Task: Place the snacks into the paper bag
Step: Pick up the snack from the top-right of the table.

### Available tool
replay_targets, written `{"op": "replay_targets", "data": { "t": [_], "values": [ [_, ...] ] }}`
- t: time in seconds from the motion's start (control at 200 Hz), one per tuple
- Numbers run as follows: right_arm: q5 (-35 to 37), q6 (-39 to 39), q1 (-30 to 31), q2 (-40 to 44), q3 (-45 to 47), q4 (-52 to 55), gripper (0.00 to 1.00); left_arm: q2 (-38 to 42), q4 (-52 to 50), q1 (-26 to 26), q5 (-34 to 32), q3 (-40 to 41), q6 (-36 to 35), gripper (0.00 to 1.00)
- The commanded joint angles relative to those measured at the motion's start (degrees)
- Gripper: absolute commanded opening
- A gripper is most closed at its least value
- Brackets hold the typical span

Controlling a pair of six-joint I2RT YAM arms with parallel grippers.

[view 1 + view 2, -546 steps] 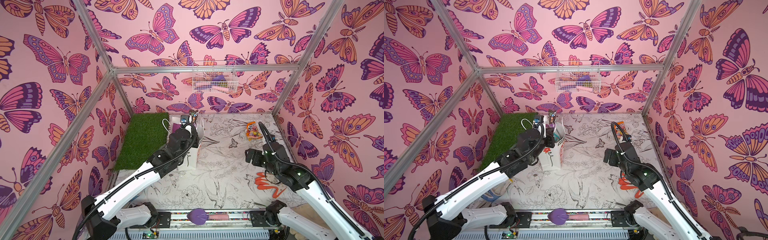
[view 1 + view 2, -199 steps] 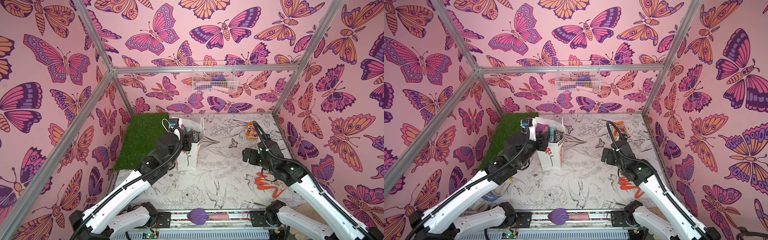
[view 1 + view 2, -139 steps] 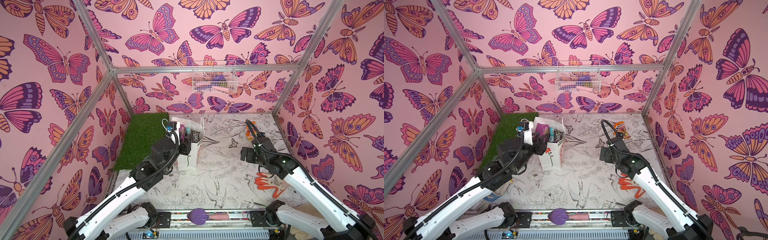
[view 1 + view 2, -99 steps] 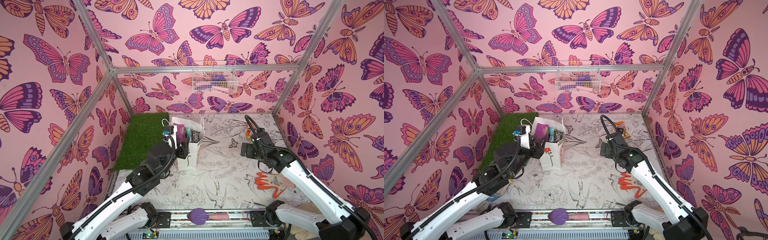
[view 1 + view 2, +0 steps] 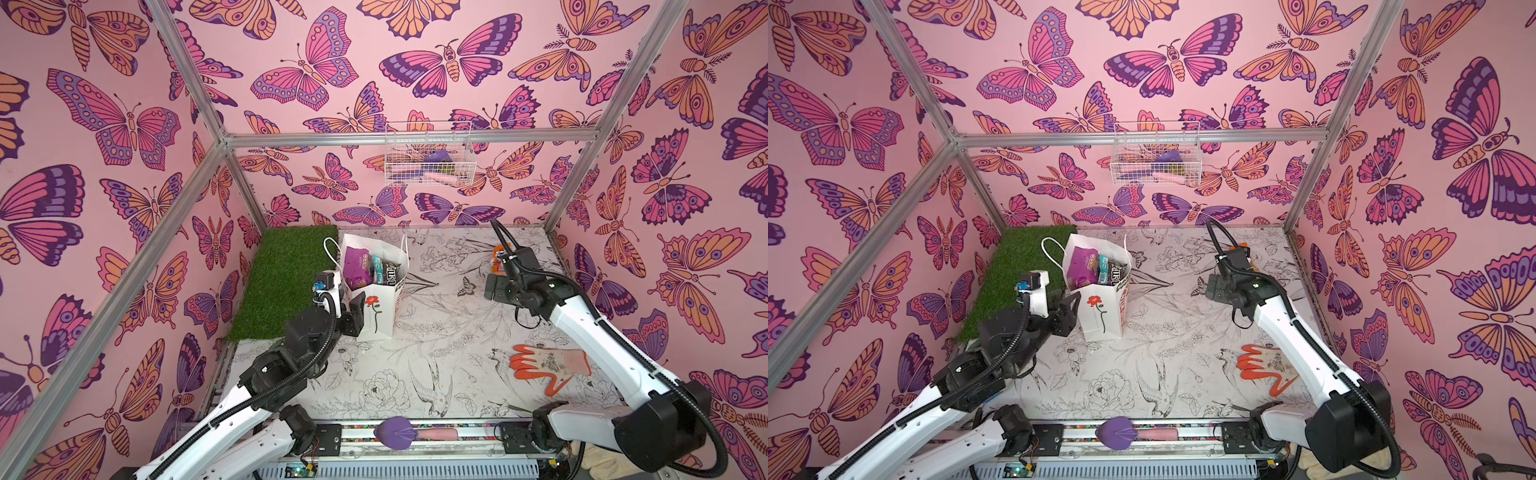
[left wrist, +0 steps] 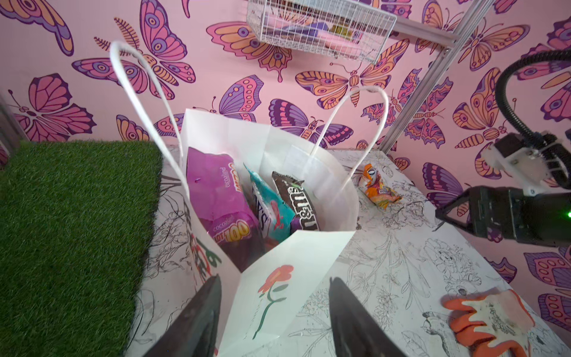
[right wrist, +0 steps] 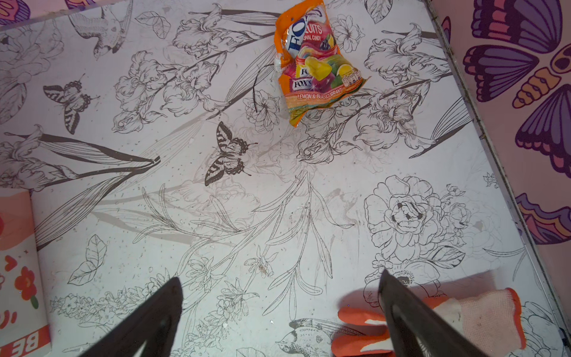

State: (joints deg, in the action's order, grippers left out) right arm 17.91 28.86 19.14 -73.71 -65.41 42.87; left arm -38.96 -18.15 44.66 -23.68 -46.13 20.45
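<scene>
The white paper bag (image 5: 377,309) with a red flower stands upright beside the grass mat, seen in both top views (image 5: 1103,312). Inside it stand a purple packet (image 6: 216,197), a teal packet (image 6: 272,210) and a brown bar (image 6: 296,197). One orange snack packet (image 7: 315,68) lies flat on the table near the back right, partly behind my right arm in a top view (image 5: 496,259). My left gripper (image 6: 275,279) is open and empty, just in front of the bag's flower face. My right gripper (image 7: 279,276) hangs open and empty above the table, short of the orange packet.
A green turf mat (image 5: 286,278) covers the back left. An orange-palmed glove (image 5: 548,365) lies at the front right beside my right arm. A wire basket (image 5: 428,166) hangs on the back wall. A purple object (image 5: 395,432) sits on the front rail.
My left gripper has drawn back from over the bag's mouth to its front face and opened a little. My right arm has swung toward the back, nearer the orange packet.
</scene>
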Motion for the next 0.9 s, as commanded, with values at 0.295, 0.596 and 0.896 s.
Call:
{"op": "replay_targets", "data": {
  "t": [0.295, 0.596, 0.896],
  "values": [
    [-2.16, -3.04, -6.78, -8.73, -7.55, -0.32, 0.99, 6.66, -7.83, 0.25, -0.31, 6.69, 5.42, 0.58],
    [-1.85, -2.90, -9.10, -17.32, -12.94, 0.33, 0.99, 10.17, -10.73, 0.25, 0.13, 8.82, 6.75, 0.58],
    [-0.60, -3.15, -11.09, -25.37, -18.65, 1.04, 0.99, 12.90, -12.47, 0.28, 1.13, 11.80, 8.80, 0.58]
  ]
}}
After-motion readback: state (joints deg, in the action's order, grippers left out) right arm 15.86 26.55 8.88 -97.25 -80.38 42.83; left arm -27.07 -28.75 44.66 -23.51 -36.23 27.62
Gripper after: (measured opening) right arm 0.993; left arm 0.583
